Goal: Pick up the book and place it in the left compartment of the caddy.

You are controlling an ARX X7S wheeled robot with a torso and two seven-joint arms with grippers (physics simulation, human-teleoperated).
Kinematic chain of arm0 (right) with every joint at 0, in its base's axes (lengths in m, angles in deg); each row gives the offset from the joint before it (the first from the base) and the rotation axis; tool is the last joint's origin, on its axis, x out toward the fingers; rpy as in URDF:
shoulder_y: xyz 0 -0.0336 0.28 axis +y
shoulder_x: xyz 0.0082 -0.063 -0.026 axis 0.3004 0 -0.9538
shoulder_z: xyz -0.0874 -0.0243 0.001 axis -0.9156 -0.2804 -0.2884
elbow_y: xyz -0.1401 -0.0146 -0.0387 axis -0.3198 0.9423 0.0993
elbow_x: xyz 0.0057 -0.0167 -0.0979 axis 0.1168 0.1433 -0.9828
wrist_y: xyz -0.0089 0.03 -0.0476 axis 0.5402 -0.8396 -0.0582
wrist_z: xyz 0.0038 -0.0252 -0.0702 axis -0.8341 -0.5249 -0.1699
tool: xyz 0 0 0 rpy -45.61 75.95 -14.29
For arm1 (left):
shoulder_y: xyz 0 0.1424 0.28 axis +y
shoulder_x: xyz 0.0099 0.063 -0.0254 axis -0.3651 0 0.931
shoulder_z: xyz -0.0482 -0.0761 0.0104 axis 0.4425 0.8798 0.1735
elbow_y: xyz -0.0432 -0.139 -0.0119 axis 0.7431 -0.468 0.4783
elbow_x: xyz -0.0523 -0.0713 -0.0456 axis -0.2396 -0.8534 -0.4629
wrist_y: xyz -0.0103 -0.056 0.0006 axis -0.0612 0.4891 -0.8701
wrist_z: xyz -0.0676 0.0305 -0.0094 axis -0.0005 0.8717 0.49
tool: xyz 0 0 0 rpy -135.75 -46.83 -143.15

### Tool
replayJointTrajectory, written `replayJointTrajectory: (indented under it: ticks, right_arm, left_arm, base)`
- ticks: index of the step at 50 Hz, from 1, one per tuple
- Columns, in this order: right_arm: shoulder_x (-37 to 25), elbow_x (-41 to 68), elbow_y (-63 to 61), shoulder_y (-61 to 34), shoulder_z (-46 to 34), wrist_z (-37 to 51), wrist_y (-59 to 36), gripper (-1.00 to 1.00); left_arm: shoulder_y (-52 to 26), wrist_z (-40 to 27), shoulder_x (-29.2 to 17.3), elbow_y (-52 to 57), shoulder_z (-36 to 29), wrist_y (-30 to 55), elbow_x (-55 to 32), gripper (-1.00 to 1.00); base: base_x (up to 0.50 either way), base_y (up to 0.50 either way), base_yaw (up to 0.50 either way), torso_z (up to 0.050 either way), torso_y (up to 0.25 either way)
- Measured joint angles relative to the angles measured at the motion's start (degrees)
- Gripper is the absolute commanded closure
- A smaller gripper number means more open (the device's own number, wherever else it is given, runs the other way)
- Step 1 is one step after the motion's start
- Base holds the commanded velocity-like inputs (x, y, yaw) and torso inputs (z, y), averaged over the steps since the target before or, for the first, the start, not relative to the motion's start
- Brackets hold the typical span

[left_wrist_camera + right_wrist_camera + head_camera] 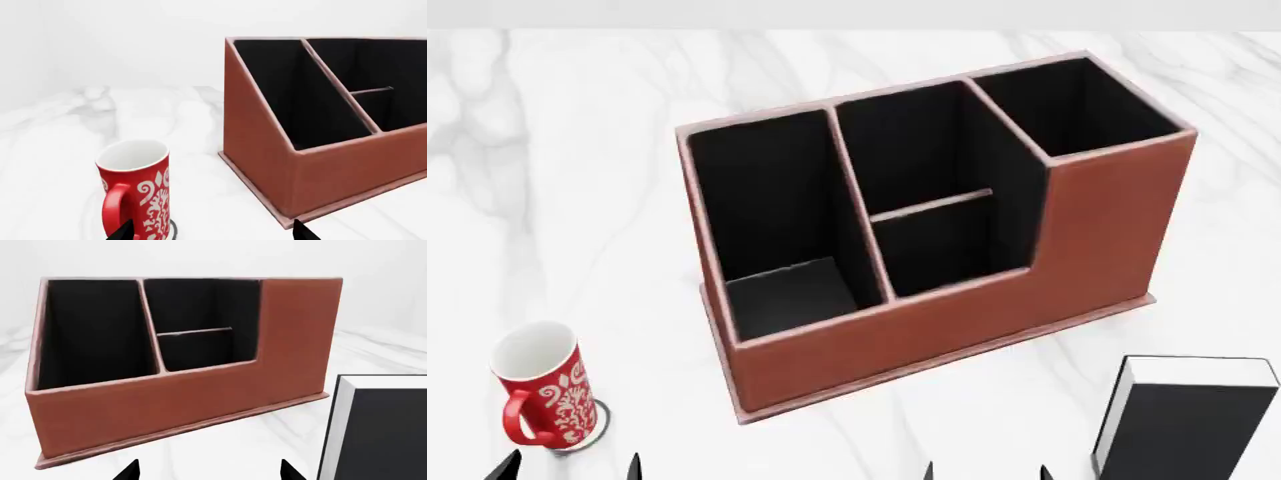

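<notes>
The black book (1190, 428) with white page edges lies on the marble table at the front right, near the caddy (961, 320); it also shows in the right wrist view (380, 430). The reddish-brown caddy stands mid-table; its left compartment (777, 215) is empty and black-lined. My right gripper (985, 470) is open and empty, just left of the book, in front of the caddy (173, 400). My left gripper (567, 467) is open and empty at the front left. In the left wrist view the caddy's corner (293, 170) is near one fingertip.
A red-and-white patterned mug (545, 388) stands on a round coaster at the front left, close to my left gripper; it shows in the left wrist view (137, 190). The caddy's middle section (928, 200) has a crossbar, and a taller square section (1074, 100) sits at its right end.
</notes>
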Motion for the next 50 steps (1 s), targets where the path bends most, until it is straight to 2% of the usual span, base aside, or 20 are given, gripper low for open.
replayJointTrajectory:
  ticks: [24,32,42,50]
  right_arm:
    - [-2.8,2.68,-1.95,0.11,-3.41,3.5,-2.16,-1.0]
    - [-4.5,5.23,-11.76,-1.66,-3.79,4.32,-14.19,-1.0]
    - [-6.9,7.64,-25.36,-7.74,-4.11,5.86,-32.72,-1.0]
    - [-8.15,8.96,-32.45,-12.57,-4.25,6.84,-43.53,-1.0]
  left_arm:
    - [0.09,-3.23,-2.74,0.09,-3.22,-0.25,-2.62,-1.0]
    - [0.02,-4.15,-3.45,-0.08,-4.14,-0.36,-3.29,-1.0]
    - [-0.22,-5.14,-4.2,-0.29,-4.94,-0.38,-4.13,-1.0]
    - [-0.26,-5.85,-4.72,-0.31,-5.53,-0.43,-4.68,-1.0]
  base:
    - [0.0,0.0,0.0,0.0,0.0]
    - [0.0,0.0,0.0,0.0,0.0]
    - [0.0,0.0,0.0,0.0,0.0]
    - [0.0,0.0,0.0,0.0,0.0]
